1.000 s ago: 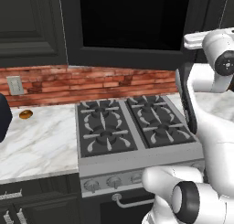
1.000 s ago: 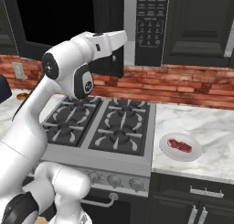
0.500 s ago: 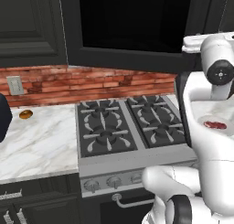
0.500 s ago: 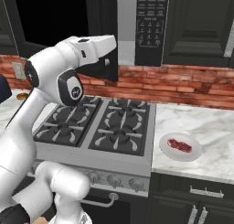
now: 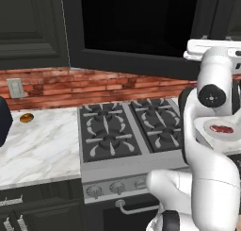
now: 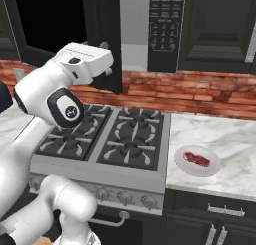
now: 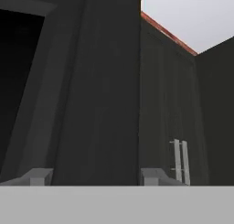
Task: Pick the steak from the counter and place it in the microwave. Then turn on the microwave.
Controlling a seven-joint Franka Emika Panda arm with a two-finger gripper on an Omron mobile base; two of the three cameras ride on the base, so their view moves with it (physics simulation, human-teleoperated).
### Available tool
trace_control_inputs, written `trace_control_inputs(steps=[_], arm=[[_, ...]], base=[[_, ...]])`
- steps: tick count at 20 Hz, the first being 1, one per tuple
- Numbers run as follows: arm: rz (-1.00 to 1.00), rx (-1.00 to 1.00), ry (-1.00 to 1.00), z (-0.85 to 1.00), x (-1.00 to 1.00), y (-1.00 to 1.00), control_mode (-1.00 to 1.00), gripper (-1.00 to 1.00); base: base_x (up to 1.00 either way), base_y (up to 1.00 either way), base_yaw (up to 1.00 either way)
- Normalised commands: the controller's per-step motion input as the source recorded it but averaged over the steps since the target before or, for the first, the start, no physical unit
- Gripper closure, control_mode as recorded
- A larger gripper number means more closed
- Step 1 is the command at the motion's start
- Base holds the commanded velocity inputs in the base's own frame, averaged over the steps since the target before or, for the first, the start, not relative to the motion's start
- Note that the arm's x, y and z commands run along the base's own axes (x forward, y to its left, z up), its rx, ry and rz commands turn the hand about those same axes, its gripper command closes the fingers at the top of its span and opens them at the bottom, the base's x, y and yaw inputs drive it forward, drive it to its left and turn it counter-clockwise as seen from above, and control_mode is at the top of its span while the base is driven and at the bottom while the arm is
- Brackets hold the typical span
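One steak [image 6: 196, 159] on plate [image 6: 210, 170], microwave [image 6: 137, 31] open

Steak [image 6: 196, 159] on plate [image 6: 212, 169], counter [image 6: 231, 139] right of stove [image 6: 107, 139].

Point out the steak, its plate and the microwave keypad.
steak [image 6: 196, 159], right base view, middle of the meat.
plate [image 6: 212, 167], right base view, bare right rim.
microwave keypad [image 6: 162, 29], right base view, middle of the button panel.

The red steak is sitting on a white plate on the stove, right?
Not quite. The steak is on a white plate, but the plate sits on the marble counter beside the stove, not on the stove. The right base view shows it plainly.
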Motion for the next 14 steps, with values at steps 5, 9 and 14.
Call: trace_control_inputs(steps=[5,9,14], arm=[[-0.16,0.0,-0.19,0.23,-0.32,0.33,-1.0,1.0],[-0.19,0.0,-0.13,0.25,-0.31,0.35,-1.0,1.0],[-0.19,0.0,-0.11,0.25,-0.29,0.33,-1.0,1.0]], base=[[0.0,0.0,0.0],[0.0,0.0,0.0],[0.0,0.0,0.0]])
